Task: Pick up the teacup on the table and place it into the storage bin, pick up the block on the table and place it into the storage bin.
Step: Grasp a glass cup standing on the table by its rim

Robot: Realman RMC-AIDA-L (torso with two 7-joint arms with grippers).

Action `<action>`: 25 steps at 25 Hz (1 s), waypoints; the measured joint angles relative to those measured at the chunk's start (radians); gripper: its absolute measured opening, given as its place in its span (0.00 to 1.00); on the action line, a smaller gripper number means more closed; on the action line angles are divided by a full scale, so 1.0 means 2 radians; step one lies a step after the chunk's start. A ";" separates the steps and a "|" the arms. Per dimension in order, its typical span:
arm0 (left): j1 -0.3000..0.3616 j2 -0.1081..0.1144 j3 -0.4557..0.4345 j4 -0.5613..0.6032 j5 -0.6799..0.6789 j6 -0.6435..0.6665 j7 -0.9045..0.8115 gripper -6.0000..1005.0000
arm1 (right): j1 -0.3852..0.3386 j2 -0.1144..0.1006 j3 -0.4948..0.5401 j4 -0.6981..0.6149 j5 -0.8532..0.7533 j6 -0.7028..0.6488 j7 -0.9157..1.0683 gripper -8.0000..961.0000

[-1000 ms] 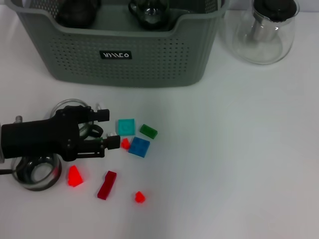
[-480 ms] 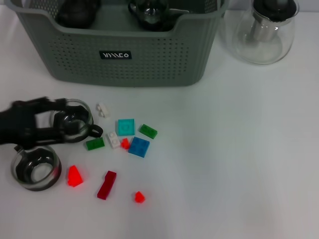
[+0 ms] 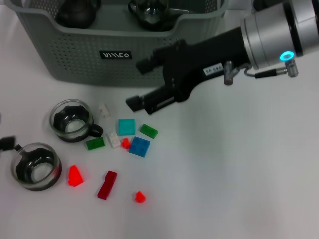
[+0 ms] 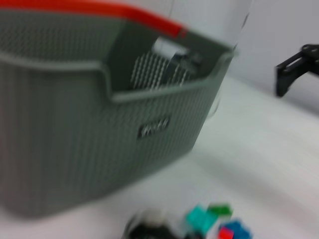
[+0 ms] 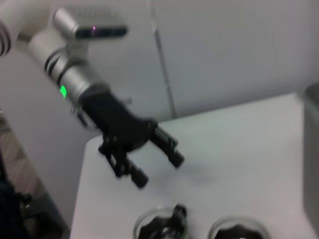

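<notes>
The right arm reaches in across the table, its right gripper (image 3: 140, 83) spread wide and empty, while the left gripper (image 5: 157, 166) hangs splayed off to the side.

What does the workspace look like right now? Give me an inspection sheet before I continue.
Surface: white table, no spills seen.
Job's things: storage bin at the back, dark glassware already inside; two glass teacups on the table at the robot's left; loose blocks beside them, including a teal block, a blue block and a dark red block.
Clutter: nothing seen.
Claws: right claw open, empty, hovering in front of the bin above the blocks; left claw open, empty, over the table's left side.
Cables: thin cable on the right arm.
Surroundings: pale wall behind the left arm.
</notes>
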 joint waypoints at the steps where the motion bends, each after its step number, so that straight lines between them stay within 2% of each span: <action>1: 0.004 -0.001 0.001 0.020 0.012 0.004 -0.013 0.83 | 0.002 0.000 0.000 0.009 0.000 -0.002 -0.005 0.98; 5: 0.011 -0.009 0.004 0.082 0.064 0.011 -0.064 0.83 | 0.016 0.000 0.002 0.038 -0.001 0.001 -0.016 0.98; 14: -0.015 -0.064 0.035 0.173 0.182 0.011 -0.191 0.83 | 0.027 0.000 0.002 0.052 -0.024 0.005 -0.028 0.98; 18: -0.032 -0.069 0.048 0.187 0.201 0.010 -0.247 0.83 | 0.030 0.000 0.003 0.052 -0.030 0.005 -0.030 0.99; 25: -0.060 -0.062 0.089 0.188 0.220 0.010 -0.327 0.83 | 0.030 -0.001 0.002 0.057 -0.038 0.006 -0.038 0.99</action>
